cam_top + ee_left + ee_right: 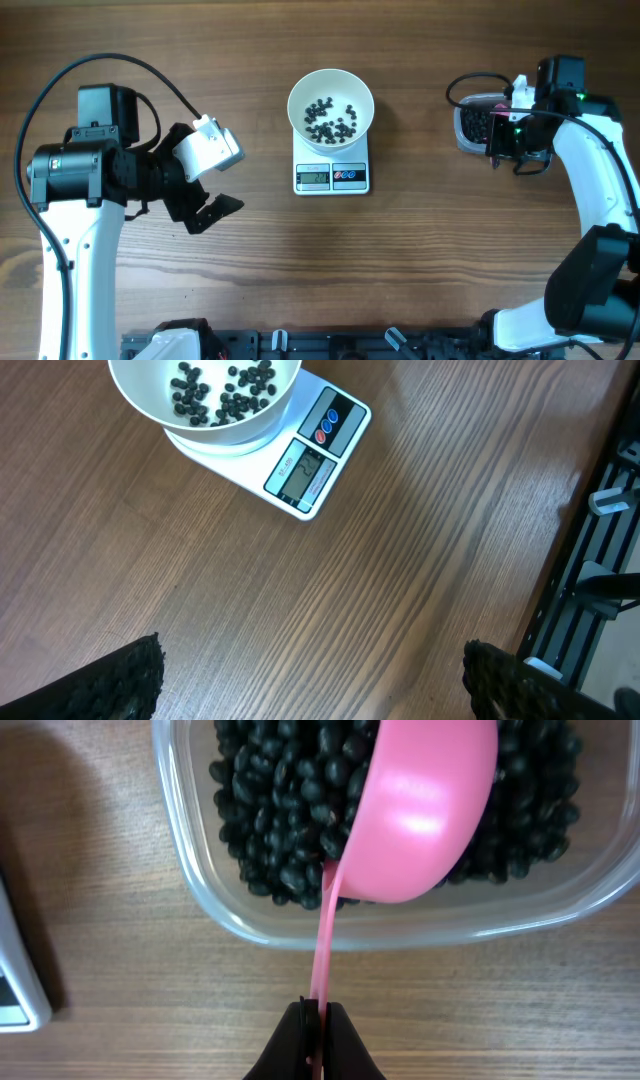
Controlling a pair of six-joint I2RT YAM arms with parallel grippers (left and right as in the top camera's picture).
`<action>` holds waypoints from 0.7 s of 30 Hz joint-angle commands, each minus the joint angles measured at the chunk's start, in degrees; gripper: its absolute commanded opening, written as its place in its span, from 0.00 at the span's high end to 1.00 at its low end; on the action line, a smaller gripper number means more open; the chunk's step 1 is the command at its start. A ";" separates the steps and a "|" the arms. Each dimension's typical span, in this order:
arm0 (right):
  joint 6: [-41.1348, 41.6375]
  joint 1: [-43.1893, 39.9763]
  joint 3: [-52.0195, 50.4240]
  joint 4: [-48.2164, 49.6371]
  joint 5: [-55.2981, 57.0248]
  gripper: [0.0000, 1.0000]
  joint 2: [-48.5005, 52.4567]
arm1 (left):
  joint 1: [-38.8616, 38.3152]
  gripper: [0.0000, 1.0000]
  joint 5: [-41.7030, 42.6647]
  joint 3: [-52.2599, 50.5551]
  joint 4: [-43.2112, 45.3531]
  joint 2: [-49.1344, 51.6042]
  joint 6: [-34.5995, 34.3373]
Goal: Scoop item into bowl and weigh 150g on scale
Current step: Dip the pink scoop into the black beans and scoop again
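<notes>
A: Overhead view: where are the tiny round black beads located?

B: A thin scatter is seen in the round white smooth bowl, which is seated on the small flat white rectangular digital scale at the middle of the brown wooden table. The bulk is held in the clear rounded plastic tub at the right. The display cannot be read, so the weight reached cannot be told.

A: How are the hands shown?

B: The right hand is clenched on the thin handle of the pink plastic scoop, whose cup is laid among the beads in the tub, its back turned to the wrist camera. The left hand is released, its fingers spread wide, nothing being held, and is parked well apart from the scale.

A: How are the beads judged to handle?

B: They are judged hard, light and free-rolling, so they are easily spilled from a tilted cup. The scoop is best held at the handle's end and kept level. The bowl, being smooth, is judged liable to slide if knocked.
</notes>
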 commanded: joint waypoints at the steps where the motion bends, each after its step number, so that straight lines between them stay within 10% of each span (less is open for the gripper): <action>1: 2.29 -0.13 -0.59 -1.05 -2.99 0.96 0.92 | 0.24 0.00 1.46 1.22 -0.02 -0.63 1.16; 21: 2.25 -10.05 0.17 -1.84 -16.28 0.96 -1.11 | 0.24 0.00 1.46 1.22 -0.02 -0.63 1.16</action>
